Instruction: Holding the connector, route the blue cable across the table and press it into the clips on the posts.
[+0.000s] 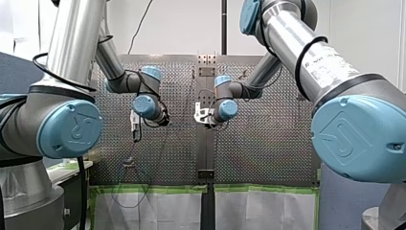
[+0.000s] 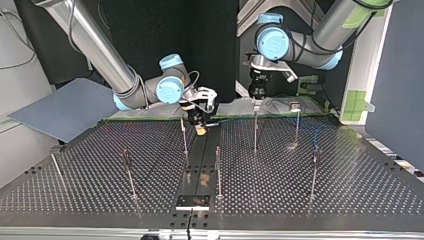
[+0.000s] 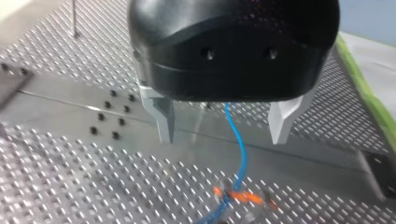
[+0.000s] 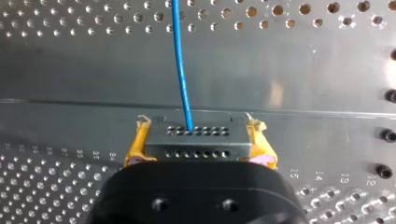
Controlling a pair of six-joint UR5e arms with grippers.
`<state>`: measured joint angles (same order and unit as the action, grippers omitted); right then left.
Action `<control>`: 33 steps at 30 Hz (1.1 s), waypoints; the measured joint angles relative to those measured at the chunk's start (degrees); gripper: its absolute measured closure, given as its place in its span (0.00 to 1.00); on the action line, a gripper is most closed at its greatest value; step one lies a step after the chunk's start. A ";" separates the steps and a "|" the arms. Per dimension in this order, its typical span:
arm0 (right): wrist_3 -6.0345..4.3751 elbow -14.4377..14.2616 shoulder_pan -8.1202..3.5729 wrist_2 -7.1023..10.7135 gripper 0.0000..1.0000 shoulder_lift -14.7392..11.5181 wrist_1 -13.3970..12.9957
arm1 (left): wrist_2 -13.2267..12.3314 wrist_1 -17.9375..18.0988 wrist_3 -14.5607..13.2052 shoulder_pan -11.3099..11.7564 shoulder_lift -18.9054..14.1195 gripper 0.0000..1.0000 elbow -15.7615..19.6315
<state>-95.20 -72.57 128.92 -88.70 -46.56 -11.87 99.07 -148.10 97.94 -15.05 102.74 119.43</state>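
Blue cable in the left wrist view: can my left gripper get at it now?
Probably yes. My left gripper is open, and the blue cable runs ahead of it, in line with its gap, with nothing in between. How far ahead the cable lies, I cannot tell.

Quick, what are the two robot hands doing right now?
Left gripper: open, holding nothing.
Right gripper: closed on the connector.

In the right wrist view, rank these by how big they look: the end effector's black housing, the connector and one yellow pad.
1. Black housing, largest, though it sits nearest the camera, which inflates it.
2. Connector.
3. Yellow pad, smallest.
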 joint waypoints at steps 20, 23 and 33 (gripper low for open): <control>-0.18 0.00 0.15 -0.05 1.00 0.01 -0.01 | 4.26 2.38 2.80 -5.30 6.08 0.00 -5.64; -0.18 0.00 0.15 -0.01 1.00 0.00 0.02 | 5.47 2.08 2.72 -4.77 7.13 0.00 -5.95; -0.18 0.00 0.16 0.00 1.00 0.00 -0.01 | 3.54 2.95 2.73 -4.83 7.62 0.00 -6.22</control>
<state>-95.38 -72.56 129.08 -88.71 -46.55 -11.87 102.61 -145.15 100.68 -19.88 110.36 113.22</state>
